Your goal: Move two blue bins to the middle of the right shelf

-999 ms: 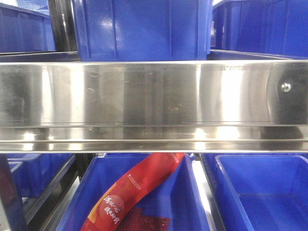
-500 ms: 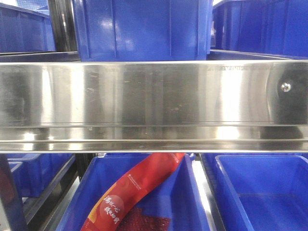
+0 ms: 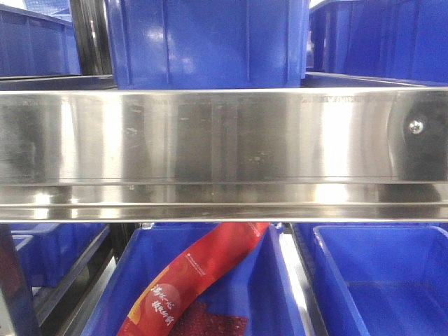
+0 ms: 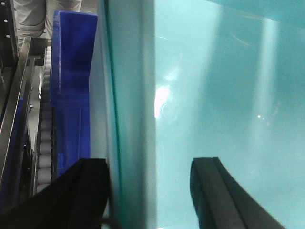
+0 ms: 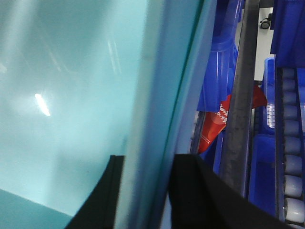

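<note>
Seemingly, the task is caught mid-carry: a bin wall (image 4: 200, 95), rendered teal rather than blue in both wrist views, is clamped from either side, so at least one bin is judged to be in transit and not yet set down on the right shelf's middle level. Whether a first bin has already been delivered cannot be told.

In the front view, the frame is dominated by a steel shelf rail (image 3: 224, 147). One blue bin (image 3: 206, 42) is seen standing on the level above it. Two blue bins are counted below it: a lower middle bin (image 3: 276, 280) with one red packet (image 3: 199, 276) lying in it, and a lower right bin (image 3: 381, 280) in which no contents can be made out. Slivers of further bins are glimpsed at the edges; they cannot be counted reliably.

The left gripper (image 4: 150, 191) is seen with its two black fingers (image 4: 212, 186) straddling the bin's wall, evidently grasping it. The right gripper (image 5: 145, 191) is likewise closed around the rim, one finger on each face. A roller track (image 5: 291, 157) is visible beside the right arm's view.
</note>
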Action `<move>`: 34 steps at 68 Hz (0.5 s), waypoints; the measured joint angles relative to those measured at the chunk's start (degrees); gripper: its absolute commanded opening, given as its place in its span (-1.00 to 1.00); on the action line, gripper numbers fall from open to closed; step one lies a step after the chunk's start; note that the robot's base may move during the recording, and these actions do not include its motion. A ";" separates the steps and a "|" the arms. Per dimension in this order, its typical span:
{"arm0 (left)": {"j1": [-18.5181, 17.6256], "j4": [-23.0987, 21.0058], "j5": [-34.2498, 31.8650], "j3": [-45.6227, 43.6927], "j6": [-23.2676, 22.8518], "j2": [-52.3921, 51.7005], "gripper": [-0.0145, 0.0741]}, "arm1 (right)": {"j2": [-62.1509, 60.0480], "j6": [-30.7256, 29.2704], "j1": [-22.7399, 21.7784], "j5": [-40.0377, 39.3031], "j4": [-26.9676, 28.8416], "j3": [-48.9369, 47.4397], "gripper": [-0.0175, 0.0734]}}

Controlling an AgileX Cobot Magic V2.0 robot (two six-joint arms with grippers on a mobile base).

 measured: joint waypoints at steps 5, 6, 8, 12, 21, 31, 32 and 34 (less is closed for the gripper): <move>0.00 0.00 -0.03 0.00 0.00 0.00 -0.92 | 0.00 0.00 0.00 -0.33 0.00 0.00 -0.95; 0.00 0.00 -0.03 0.00 0.00 0.00 -0.92 | 0.00 0.00 0.00 -0.37 0.00 0.00 -0.95; 0.00 0.00 0.10 0.00 0.00 0.00 -0.92 | 0.00 0.00 0.00 -0.37 0.00 0.00 -0.95; 0.00 0.00 1.34 0.00 0.00 0.00 -0.92 | 0.00 0.00 0.00 -0.25 0.00 0.00 -0.95; 0.00 0.25 4.95 1.50 0.00 0.00 -0.92 | 0.77 0.00 0.00 3.22 0.46 0.00 -0.95; 0.00 1.20 6.76 6.35 0.00 0.00 -0.92 | 3.28 0.00 0.00 7.45 0.84 0.00 -0.95; 0.00 1.31 6.90 6.92 -0.11 0.00 -0.92 | 3.61 0.00 0.00 7.78 0.84 0.00 -0.95; 0.00 1.48 6.90 8.35 -0.11 0.00 -0.92 | 4.23 0.00 0.00 8.33 0.93 0.00 -0.95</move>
